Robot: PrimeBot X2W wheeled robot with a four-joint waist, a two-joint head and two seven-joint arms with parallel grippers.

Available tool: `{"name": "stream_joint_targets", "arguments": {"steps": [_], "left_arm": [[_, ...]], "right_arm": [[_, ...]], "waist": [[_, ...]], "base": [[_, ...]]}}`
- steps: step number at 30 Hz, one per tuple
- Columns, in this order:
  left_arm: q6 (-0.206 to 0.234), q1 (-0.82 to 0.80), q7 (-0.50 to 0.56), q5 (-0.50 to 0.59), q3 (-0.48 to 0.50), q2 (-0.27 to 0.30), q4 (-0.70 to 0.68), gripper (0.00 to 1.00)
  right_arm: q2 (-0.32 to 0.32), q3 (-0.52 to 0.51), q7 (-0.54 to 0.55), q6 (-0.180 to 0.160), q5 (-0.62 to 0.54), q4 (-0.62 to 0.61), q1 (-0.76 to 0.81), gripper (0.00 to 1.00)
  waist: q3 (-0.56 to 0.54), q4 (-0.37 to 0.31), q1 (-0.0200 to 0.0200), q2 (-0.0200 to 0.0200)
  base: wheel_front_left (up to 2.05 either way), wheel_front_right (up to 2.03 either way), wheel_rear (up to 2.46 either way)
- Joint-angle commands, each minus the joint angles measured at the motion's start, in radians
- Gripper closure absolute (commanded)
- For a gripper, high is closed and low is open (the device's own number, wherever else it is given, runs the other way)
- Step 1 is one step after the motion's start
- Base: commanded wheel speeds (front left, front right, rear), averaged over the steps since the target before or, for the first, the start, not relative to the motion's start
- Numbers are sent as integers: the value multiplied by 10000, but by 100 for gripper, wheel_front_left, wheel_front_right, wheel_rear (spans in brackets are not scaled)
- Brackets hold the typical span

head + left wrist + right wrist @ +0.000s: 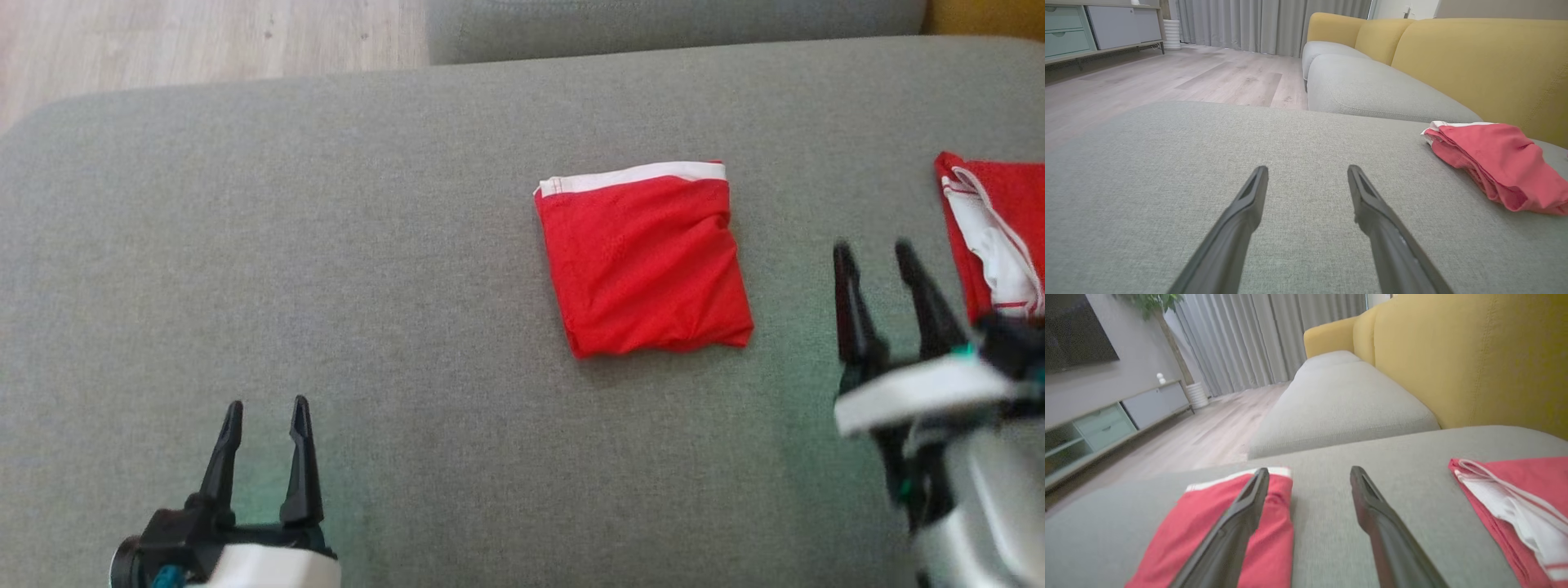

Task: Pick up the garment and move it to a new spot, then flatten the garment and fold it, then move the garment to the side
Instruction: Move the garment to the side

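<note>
- A second red garment (992, 237) with white trim is cut off by the right edge of the head view, so its full outline cannot be made out. The black wrist camera of the right arm covers its lower corner.
- The right gripper (872, 245) is blurred at the lower right of the head view, its arm cropped by the frame. Its two long dark fingers stand spread wide with nothing between them, over bare cushion between the two garments.
- In the right wrist view, one finger (1237, 526) crosses in front of the folded red garment (645, 261) and hides a strip of it.
- The left gripper (268, 403) sits at the lower left of the head view, its body clipped by the bottom edge. Its fingers are fully parted and empty, well apart from the folded piece.
- The folded red garment lies right of centre in the head view, resting on the grey sofa cushion (326, 245). It is a rough square of thin, smooth knit with soft creases and a white band along its upper edge. The left wrist view shows its stacked layers at the right, one corner cropped.
- The cushion is a flat grey weave with rounded corners. A mustard-yellow backrest (1478, 61) rises behind it, and pale wood-plank floor (204, 41) fills the upper left.
</note>
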Motion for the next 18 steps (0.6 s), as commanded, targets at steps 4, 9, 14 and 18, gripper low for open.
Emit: {"name": "stream_joint_targets", "arguments": {"steps": [4,9,14,18], "left_arm": [[-44,-503,-51,63,132,-6,-304,0],[-65,-668,-51,-21,-254,-7,-187,0],[-3,-824,-51,-216,-562,-7,-93,0],[60,-906,-51,-316,-697,-7,-57,0]], "right_arm": [[-431,350,2110,75,1186,-72,-1672,0],[-323,576,4025,75,1951,1031,-2847,0],[-399,661,4922,75,1551,2512,-3634,0],[-199,545,5104,75,1387,3545,-4120,0]], "waist": [[254,96,-1,0],[441,379,-1,0],[643,789,-1,0],[832,1023,-1,0]], "base": [[0,0,0],[0,0,0],[0,0,0],[0,0,0]]}}
